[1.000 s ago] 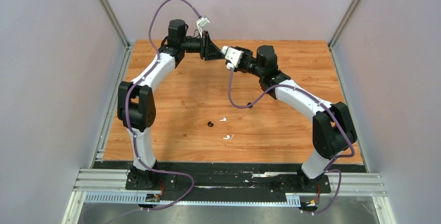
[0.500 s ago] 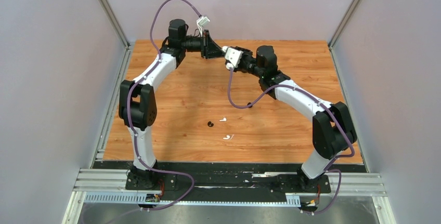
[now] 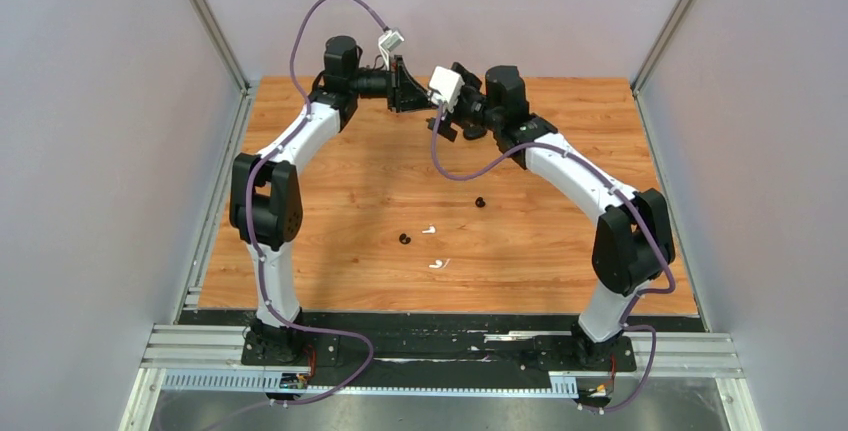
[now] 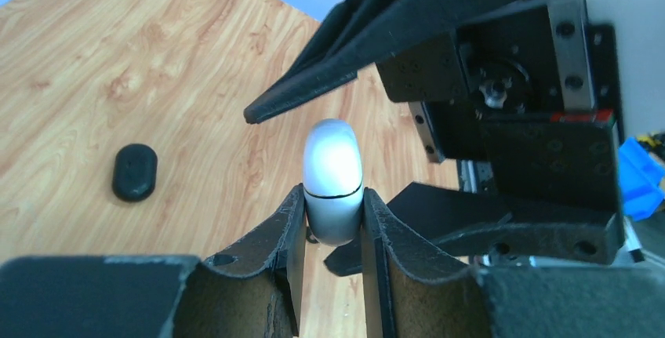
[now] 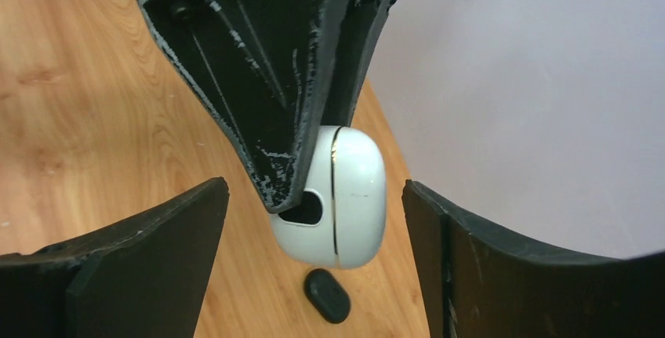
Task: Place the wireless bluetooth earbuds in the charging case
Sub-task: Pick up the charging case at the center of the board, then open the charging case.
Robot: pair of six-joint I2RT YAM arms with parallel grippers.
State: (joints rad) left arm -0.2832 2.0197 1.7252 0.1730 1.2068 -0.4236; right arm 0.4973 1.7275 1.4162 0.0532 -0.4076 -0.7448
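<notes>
We find the table [image 3: 330, 151] a wood-grain surface, smooth with a low sheen. The charging case [image 5: 349, 197] is smooth, glossy white plastic. The jaws of the left gripper [image 4: 332, 197] are matt black, scuffed pale at the edges. One black earbud [image 4: 135, 172] looks matt, possibly rubbery.

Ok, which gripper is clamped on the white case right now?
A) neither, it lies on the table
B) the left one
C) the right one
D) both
B: in the left wrist view the left gripper pinches the charging case between its fingers, while the right gripper stands open, with its fingers clear of the case on both sides.
</notes>
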